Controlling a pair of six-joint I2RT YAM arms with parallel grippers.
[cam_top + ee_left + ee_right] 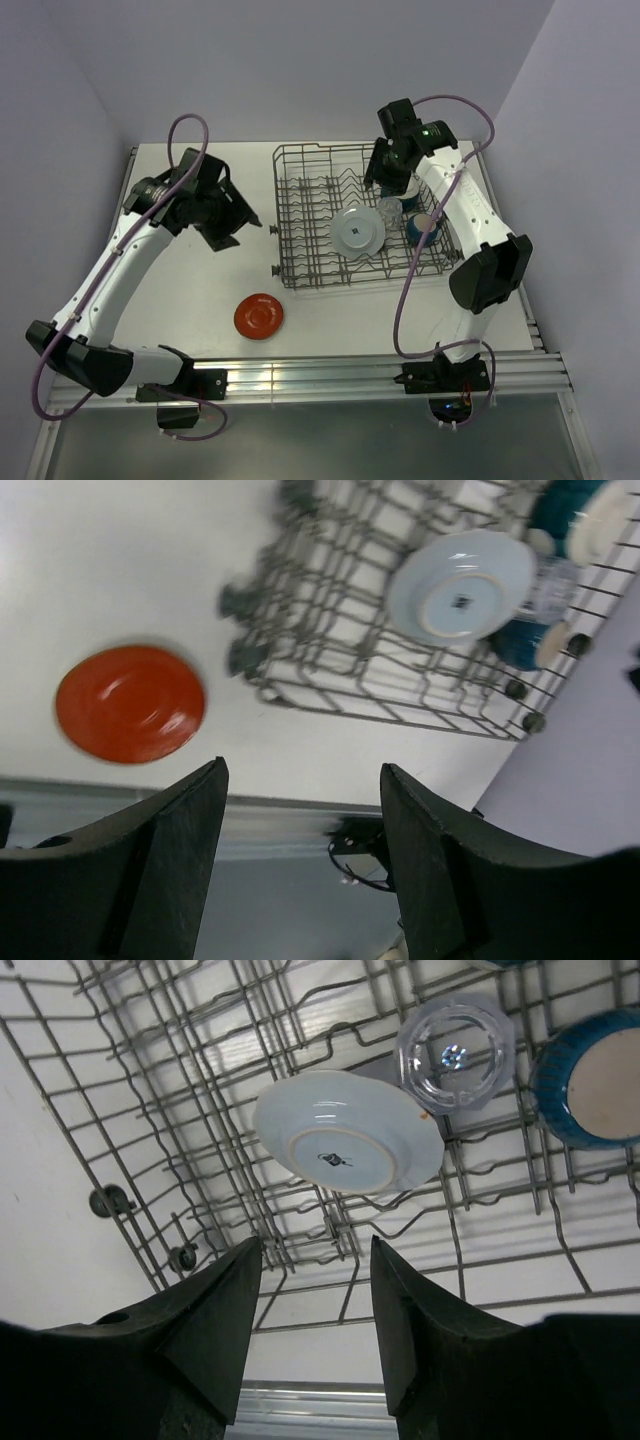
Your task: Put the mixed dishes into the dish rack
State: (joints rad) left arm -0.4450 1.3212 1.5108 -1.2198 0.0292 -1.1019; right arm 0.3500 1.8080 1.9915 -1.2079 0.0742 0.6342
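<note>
Top external: red plate [259,315] lies flat on the table [180,290] beside the rack [290,272], base-ward of the nearer left gripper [247,228], whose fingers stand apart and empty.

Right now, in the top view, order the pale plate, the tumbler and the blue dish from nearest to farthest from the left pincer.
From the left pincer, which sits left of the rack:
1. Pale plate, in the rack's middle.
2. Tumbler, just right of the plate.
3. Blue dish, by the rack's right wall.
</note>
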